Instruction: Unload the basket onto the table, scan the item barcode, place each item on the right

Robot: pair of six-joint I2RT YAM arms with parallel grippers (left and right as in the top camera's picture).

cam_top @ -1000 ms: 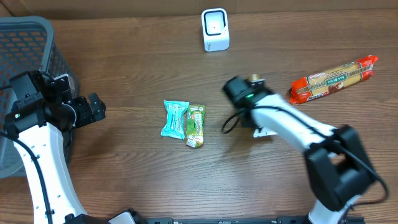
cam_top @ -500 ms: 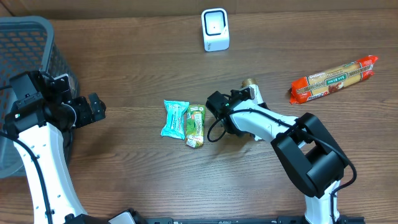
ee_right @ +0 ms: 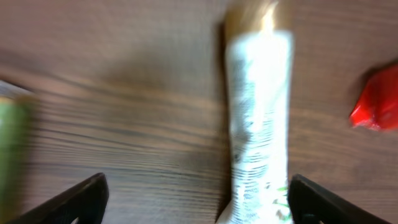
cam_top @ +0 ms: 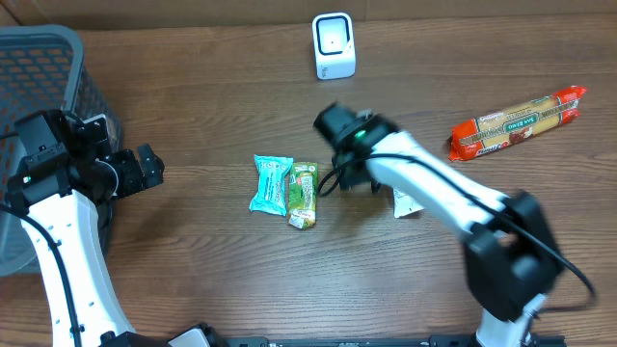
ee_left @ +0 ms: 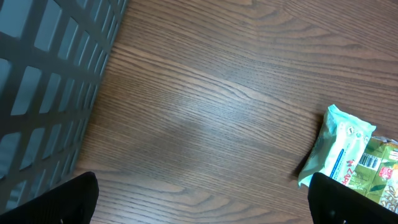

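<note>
Wood table (cam_top: 193, 96), scanner (cam_top: 334, 45) at far edge: right gripper (ee_right: 199, 202) gapes empty over white tube (ee_right: 258, 112), probably lining up a grab; left gripper (ee_left: 205, 202) open, idle.

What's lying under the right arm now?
A white tube lies on the table. Overhead, only one end shows; the arm covers the rest. The right wrist view shows its length and gold end, blurred.

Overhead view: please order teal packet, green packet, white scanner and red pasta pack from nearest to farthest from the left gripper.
From the left gripper:
1. teal packet, in the centre
2. green packet, just right of it
3. white scanner, at the back
4. red pasta pack, far right
</note>
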